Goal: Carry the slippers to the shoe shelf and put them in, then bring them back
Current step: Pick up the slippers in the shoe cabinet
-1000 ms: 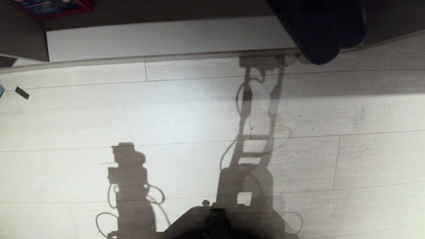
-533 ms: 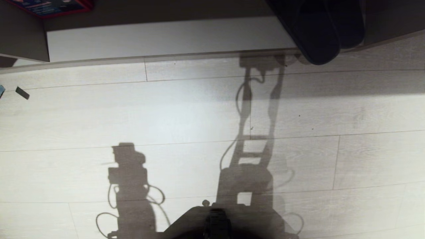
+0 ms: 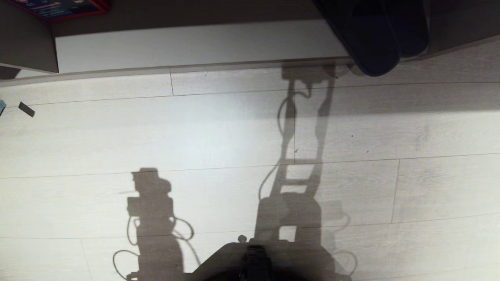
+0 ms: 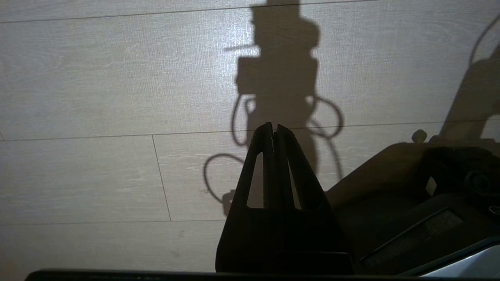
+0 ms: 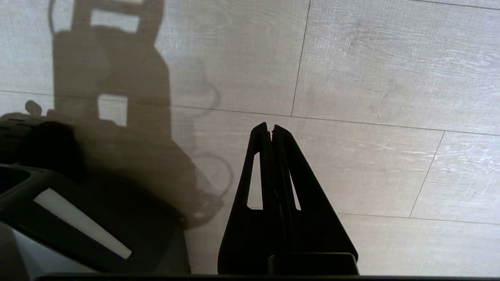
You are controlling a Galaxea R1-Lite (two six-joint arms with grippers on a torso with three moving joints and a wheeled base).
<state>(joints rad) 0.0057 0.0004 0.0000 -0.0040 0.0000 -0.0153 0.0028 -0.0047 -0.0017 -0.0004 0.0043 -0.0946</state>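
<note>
The slippers (image 3: 375,39), dark and lying side by side, rest on the pale base board of the shoe shelf (image 3: 195,43) at the top right of the head view. The rounded end of one reaches out past the board's front edge. Neither gripper shows in the head view; only their shadows fall on the floor. My left gripper (image 4: 273,125) hangs shut over bare floorboards with nothing in it. My right gripper (image 5: 269,125) is also shut and empty above the floor, well apart from the slippers.
A taupe divider panel (image 3: 23,43) stands at the shelf's left, with a red-edged flat item (image 3: 58,8) behind it. A small dark scrap (image 3: 26,109) lies on the pale plank floor at far left. My own base (image 3: 254,257) fills the near middle.
The right arm's shadow on the floor has slid back toward my base. The slippers, the shelf and the left arm's shadow have stayed put.
</note>
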